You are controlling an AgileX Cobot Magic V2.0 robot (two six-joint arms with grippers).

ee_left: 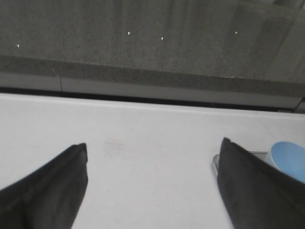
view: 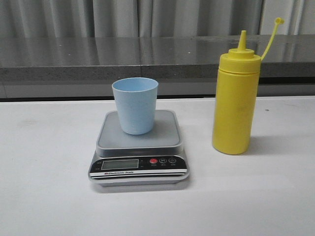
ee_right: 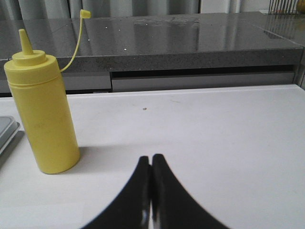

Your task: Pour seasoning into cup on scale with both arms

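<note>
The seasoning (view: 235, 105), a tall yellow squeeze bottle, stands upright on the white surface (view: 44, 196), to the right of the scale (view: 139, 150) and apart from it. Its pointed nozzle is uncovered and the small cap (view: 278, 20) hangs off to one side on a thin tether. No label or writing shows on the bottle.

The light blue cup (view: 135, 105) stands upright on the scale's grey weighing plate, toward its back edge. The scale's black front panel carries an LCD display (view: 119, 164), a red button (view: 153, 161) and two round buttons, one marked "M". A strip below reads what looks like "Electronic Scale"; the small print under the buttons is too fine to read.

The left end effector (ee_left: 152, 186) is spread wide open over bare surface, the cup's rim just beside one finger. The right end effector (ee_right: 151, 191) has its fingers pressed together, gripping nothing, with the bottle standing well apart from it.
</note>
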